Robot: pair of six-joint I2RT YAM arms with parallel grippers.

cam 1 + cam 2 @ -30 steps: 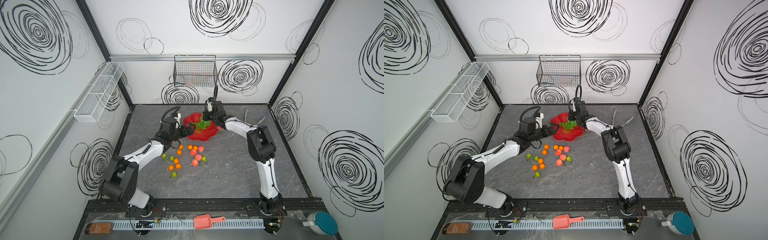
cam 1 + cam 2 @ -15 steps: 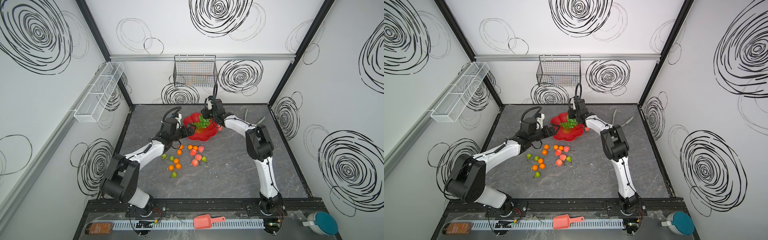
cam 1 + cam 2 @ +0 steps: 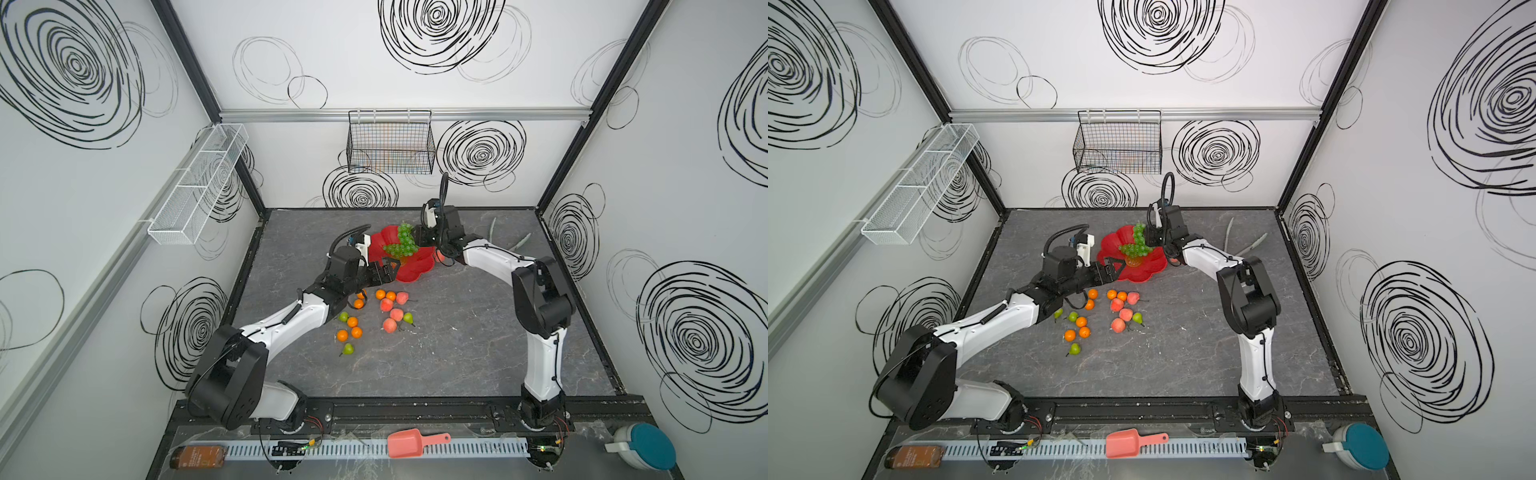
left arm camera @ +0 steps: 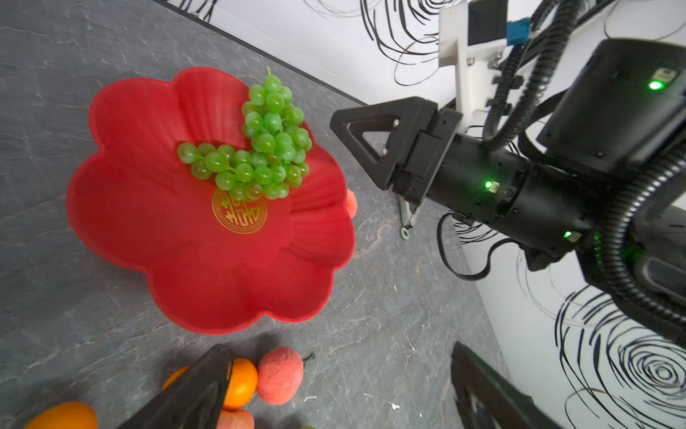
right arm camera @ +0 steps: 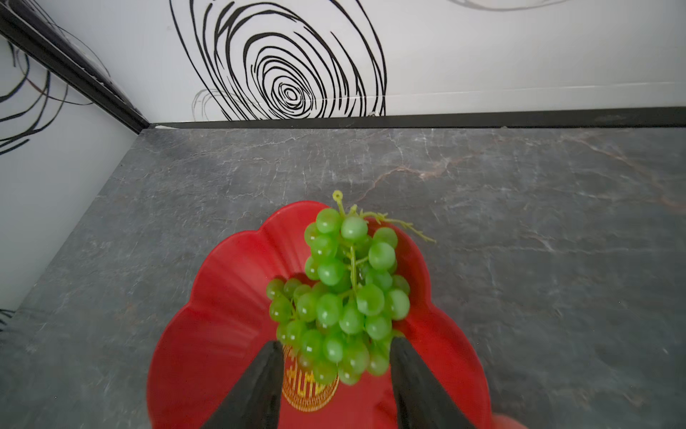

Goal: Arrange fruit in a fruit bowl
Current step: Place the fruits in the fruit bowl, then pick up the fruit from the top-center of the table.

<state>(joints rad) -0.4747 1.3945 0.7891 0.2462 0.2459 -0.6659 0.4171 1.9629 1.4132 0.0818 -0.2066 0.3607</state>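
Nearest us in both top views, loose tangerines (image 3: 352, 322), peaches (image 3: 390, 325) and pears (image 3: 348, 349) lie on the table (image 3: 457, 353) at the fruit bowl's (image 3: 411, 271) 6 o'clock. The left gripper (image 3: 389, 272) hangs near its 7 o'clock rim, jaws spread and empty. The grapes (image 3: 401, 246) lie inside the bowl, running from centre to 12 o'clock. The right gripper (image 5: 336, 341), at 2 o'clock, stands parted too and holds nothing.

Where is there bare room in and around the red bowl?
Bare: the red bowl from its gold emblem toward the loose fruit, and the table between that fruit and the front rail. Crowded: the bowl's back side, under the grapes.
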